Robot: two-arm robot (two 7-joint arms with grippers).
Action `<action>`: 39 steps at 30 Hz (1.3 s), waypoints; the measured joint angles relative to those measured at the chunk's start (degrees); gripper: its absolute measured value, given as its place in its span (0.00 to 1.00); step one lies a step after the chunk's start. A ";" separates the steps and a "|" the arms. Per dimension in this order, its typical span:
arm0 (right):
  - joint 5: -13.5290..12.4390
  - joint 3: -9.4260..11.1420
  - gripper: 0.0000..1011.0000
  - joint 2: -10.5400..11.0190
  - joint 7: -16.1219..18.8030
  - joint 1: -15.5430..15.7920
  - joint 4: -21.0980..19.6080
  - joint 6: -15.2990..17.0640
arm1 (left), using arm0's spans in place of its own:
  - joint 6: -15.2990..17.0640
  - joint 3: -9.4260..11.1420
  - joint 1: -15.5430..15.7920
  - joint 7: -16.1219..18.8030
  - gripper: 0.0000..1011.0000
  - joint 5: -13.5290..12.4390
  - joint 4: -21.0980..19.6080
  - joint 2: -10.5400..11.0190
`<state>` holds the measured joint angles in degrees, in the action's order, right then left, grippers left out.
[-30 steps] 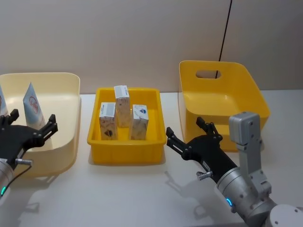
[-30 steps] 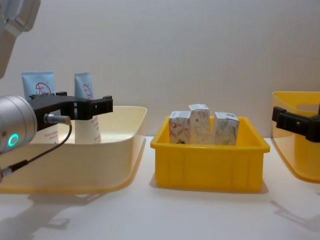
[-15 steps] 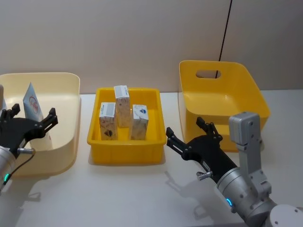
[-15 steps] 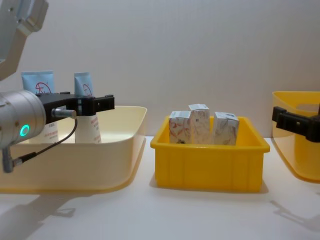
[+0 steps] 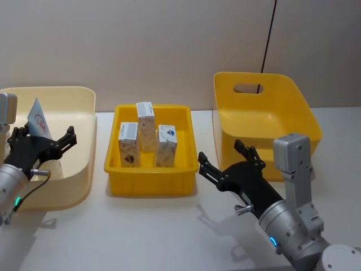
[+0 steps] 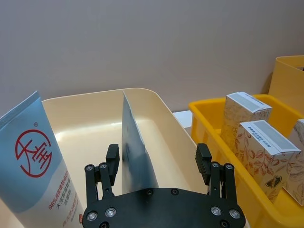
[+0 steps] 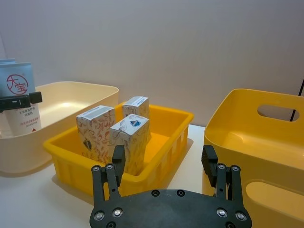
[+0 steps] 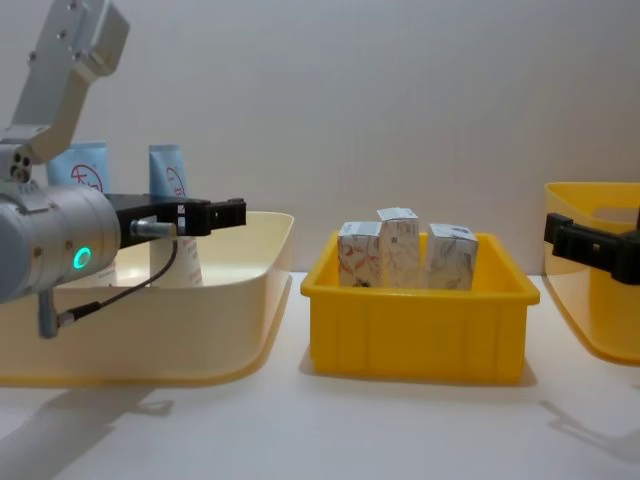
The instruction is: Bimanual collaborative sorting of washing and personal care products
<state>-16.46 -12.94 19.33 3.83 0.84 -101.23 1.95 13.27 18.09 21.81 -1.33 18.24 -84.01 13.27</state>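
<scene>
the cream bin [image 5: 56, 90], on the robot's left, holds two upright squeeze tubes [image 6: 33, 156]. the middle yellow tray [image 5: 152, 183] holds three cartons [image 5: 145, 121] standing close together.

left gripper [image 6: 157, 154]: jaws spread, empty, with the edge-on tube [image 6: 133, 142] between its fingers; contact cannot be told.

right gripper [image 7: 163, 159]: jaws spread, empty, hovering just off the tray's near right corner.

tubes: likely light, soft-walled and slick. pinch the flat faces at mid-body, below the crimp.

cartons: likely light and crushable. grip opposite broad faces gently.

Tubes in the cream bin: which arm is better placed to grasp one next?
Left. The left end effector is open and lined up on one tube at the cream bin. The right end effector hovers open beside the yellow tray, away from it.
</scene>
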 joint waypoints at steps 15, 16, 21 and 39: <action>0.00 0.00 0.99 0.00 0.00 0.00 0.00 0.00 | 0.44 0.37 1.83 -0.36 0.77 -0.67 2.62 -0.90; 0.00 0.00 0.99 0.00 0.00 0.00 0.00 0.00 | 0.45 0.39 1.88 -0.37 0.72 -0.68 2.68 -0.92; 0.00 0.00 0.99 0.00 0.00 0.00 0.00 0.00 | 0.50 0.43 2.10 -0.41 0.58 -0.76 3.04 -1.03; 0.00 0.00 0.99 0.00 0.00 0.00 0.00 0.00 | 0.60 0.51 2.48 -0.49 0.26 -0.89 3.57 -1.20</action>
<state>-16.46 -12.94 19.33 3.83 0.84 -101.23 1.95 13.87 18.59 24.29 -1.82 17.35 -80.44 12.06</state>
